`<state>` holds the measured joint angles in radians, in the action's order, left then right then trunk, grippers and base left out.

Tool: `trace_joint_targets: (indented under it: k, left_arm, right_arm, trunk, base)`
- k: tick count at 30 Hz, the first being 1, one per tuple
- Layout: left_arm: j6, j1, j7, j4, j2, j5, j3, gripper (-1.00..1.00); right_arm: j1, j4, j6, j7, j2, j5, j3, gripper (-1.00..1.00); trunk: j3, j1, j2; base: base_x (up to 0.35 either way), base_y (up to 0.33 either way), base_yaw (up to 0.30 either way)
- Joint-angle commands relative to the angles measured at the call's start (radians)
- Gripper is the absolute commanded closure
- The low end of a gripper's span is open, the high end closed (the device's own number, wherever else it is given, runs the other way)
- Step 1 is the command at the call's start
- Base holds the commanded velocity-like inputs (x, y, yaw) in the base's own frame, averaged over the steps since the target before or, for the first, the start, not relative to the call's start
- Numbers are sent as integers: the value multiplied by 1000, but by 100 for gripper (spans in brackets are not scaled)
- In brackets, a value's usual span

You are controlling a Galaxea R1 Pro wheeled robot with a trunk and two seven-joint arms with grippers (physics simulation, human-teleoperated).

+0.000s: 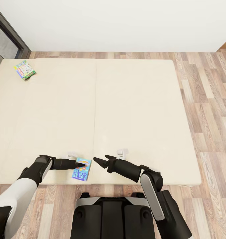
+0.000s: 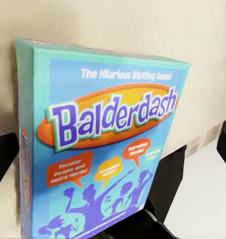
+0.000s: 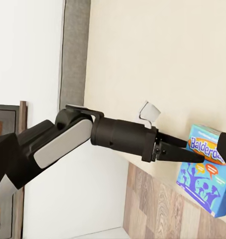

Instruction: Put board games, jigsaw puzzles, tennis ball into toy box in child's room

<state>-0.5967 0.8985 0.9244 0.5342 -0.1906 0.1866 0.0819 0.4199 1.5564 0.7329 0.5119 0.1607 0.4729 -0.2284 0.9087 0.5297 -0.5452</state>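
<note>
Your left end effector point(image 1: 82, 163) is open over the Balderdash box point(image 1: 82, 169) at the bed point(image 1: 132, 109) edge; the Monopoly box point(image 1: 25, 69) waits, right end effector point(image 1: 100, 160) spread.

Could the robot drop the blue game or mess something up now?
Maybe. The left gripper reaches onto just one end of the blue game, so the box might tilt or slip if lifted. That game also lies close to the bed's near edge and could slide off to the floor. The Monopoly game lies at the far corner, a long reach that may need a move around.
</note>
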Motion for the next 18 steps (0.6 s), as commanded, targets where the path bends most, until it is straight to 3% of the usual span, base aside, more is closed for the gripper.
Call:
trace_joint_targets:
  k: [1, 18]
  left_arm:
    - [-7, 0, 10, 1, 2, 10, 6, -100]
    - [-8, 0, 19, 1, 3, 10, 6, -100]
  right_arm:
    - [0, 1, 6, 0, 0, 4, 1, -100]
    - [0, 1, 7, -1, 2, 4, 0, -100]
  trunk:
    - [1, 0, -1]
    - [1, 0, -1]
  base:
    - [0, -109, 0]
    - [0, -18, 0]
